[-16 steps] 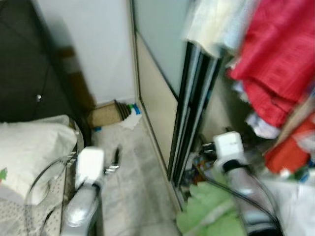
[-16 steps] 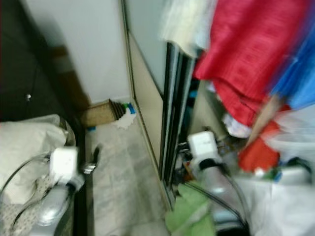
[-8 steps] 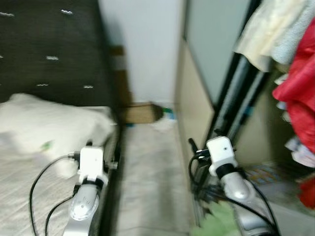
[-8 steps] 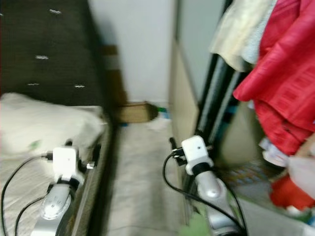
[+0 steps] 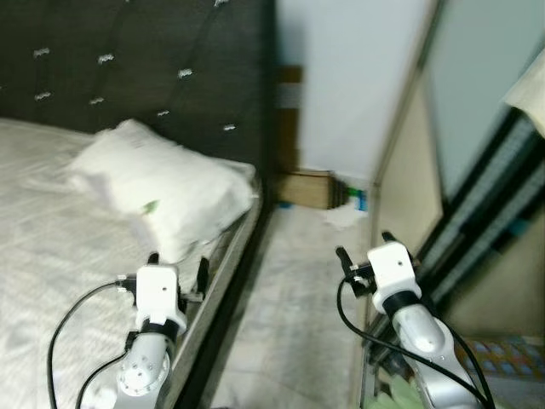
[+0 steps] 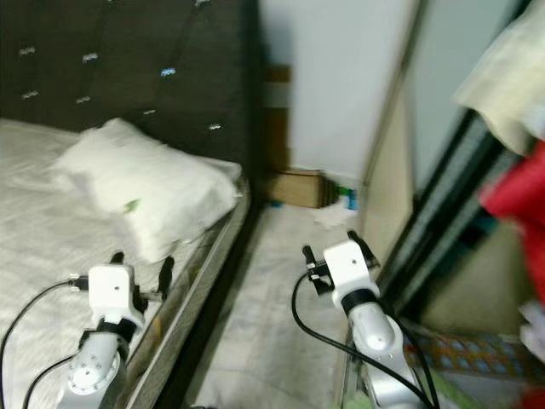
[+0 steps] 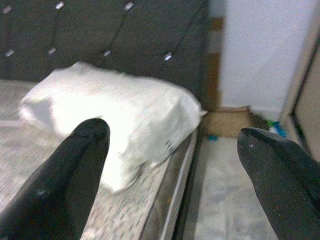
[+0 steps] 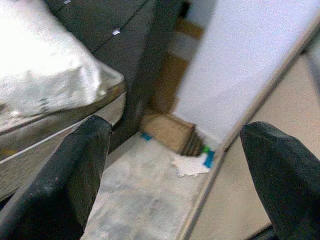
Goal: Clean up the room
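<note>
A white pillow (image 5: pixel 162 192) lies on the bed (image 5: pixel 51 264) against a dark tufted headboard (image 5: pixel 128 68). At the far end of the floor aisle sit a brown cardboard box (image 5: pixel 306 187), a crumpled white paper (image 5: pixel 342 217) and a small blue-green item (image 5: pixel 358 200). My left gripper (image 5: pixel 177 262) hovers open and empty over the bed's edge, near the pillow (image 7: pixel 115 125). Over the aisle beside the wardrobe, my right gripper (image 5: pixel 364 247) also stands open with nothing in it. The right wrist view looks along its fingers (image 8: pixel 70 175) at the box (image 8: pixel 167 132) and the paper (image 8: pixel 190 164).
A narrow tiled aisle (image 5: pixel 298 307) runs between the bed frame and the sliding wardrobe doors (image 5: pixel 477 128). A cream cloth (image 6: pixel 502 94) and a red garment (image 6: pixel 519 196) hang at the right. Green fabric (image 5: pixel 400 396) lies low by my right arm.
The camera has swung left: the bed, pillow and headboard now take up the left side, and the hanging clothes have slid off to the right. Both grippers stay open and empty.
</note>
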Motion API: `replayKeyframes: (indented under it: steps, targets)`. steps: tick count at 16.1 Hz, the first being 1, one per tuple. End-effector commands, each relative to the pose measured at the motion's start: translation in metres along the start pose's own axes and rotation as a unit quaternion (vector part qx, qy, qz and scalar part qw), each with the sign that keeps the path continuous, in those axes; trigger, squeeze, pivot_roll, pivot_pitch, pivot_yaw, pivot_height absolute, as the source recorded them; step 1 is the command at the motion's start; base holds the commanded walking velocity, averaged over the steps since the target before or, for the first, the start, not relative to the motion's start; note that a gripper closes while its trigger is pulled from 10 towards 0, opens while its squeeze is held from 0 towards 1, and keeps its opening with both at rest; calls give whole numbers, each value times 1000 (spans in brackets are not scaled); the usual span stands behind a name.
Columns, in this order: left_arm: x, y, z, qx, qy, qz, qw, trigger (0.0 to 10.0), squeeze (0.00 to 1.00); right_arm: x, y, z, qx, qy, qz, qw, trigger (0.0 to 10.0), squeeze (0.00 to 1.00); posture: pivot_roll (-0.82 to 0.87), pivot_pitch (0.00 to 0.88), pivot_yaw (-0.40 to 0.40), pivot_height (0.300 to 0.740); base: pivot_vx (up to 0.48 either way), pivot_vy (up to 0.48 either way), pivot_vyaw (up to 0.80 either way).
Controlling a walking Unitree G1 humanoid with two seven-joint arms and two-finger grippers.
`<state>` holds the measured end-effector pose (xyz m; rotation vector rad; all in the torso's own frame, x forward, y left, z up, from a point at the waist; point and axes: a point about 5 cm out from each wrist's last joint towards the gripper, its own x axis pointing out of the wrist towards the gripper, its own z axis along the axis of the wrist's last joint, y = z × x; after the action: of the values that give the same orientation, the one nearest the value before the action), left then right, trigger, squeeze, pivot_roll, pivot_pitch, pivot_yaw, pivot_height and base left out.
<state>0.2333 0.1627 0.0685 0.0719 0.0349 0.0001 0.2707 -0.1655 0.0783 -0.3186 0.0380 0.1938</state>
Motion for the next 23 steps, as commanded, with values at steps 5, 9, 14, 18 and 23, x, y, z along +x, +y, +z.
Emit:
replayKeyframes:
  steps: [5,9,14,18,23]
  targets:
    - [-23,19,8,5,5,29,1000,10000,0,-1,-11,9,-8,-6,5,1000,10000,0,78,197,-39,740,0,0,800]
    - [-12,24,17,1,-4,41,999,10000,0,2,-6,15,1,-10,4,1000,10000,0,72,196,-35,740,0,0,800]
    - [-5,22,23,0,-10,28,1000,10000,0,14,0,22,3,-22,11,1000,10000,0,80,195,-31,740,0,0,800]
    - [-3,21,26,-2,-14,24,1000,10000,0,16,7,24,8,-28,27,999,10000,0,86,198,-39,740,0,0,800]
    - [-1,15,29,-16,-23,0,1000,10000,0,19,9,27,20,-38,39,998,10000,0,89,197,-38,740,0,0,753]
